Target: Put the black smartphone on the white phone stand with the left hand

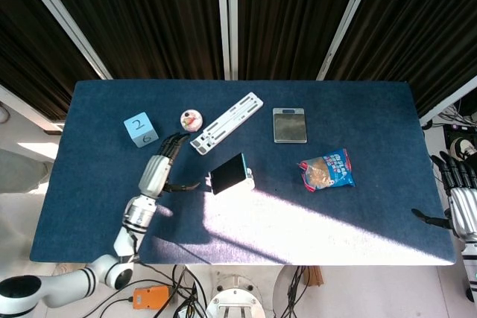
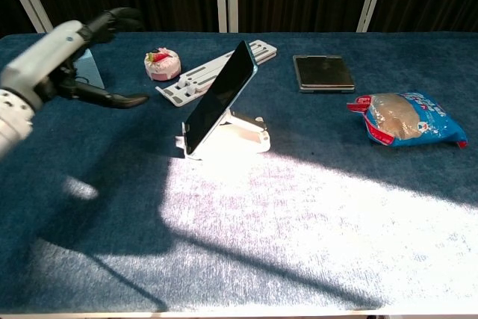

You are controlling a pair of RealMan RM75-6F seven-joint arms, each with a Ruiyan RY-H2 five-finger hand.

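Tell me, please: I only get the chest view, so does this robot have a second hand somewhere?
Observer: Yes. The head view shows the right hand past the right edge of the table, fingers spread, holding nothing.
Operator: What hides behind the left hand?
Observer: A blue cube marked 2 and 6, seen whole from above.

Smartphone (image 2: 221, 99) leans on stand (image 2: 243, 135).
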